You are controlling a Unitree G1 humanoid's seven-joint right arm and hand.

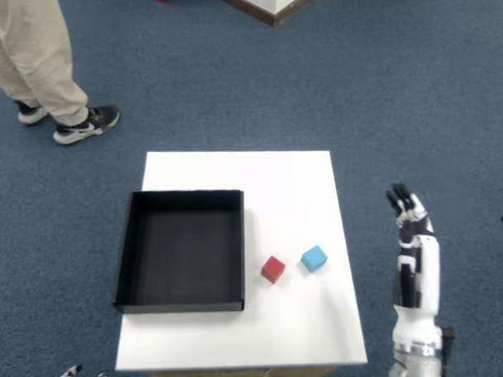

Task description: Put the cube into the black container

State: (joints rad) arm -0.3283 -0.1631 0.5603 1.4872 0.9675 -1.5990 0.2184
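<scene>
Head view: on the smooth white counter (235, 175), a red cube (273, 269) and a blue cube (313, 258) sit just right of the square, matte black container (182, 249). The right hand (409, 215) hovers beside the counter over carpet, empty, dark fingers (398, 199) spread wide.

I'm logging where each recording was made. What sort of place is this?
Probably an office or lab room used for robot trials: blue carpet wall to wall, a small white table holding only a black container and two cubes, and a person standing by.
</scene>
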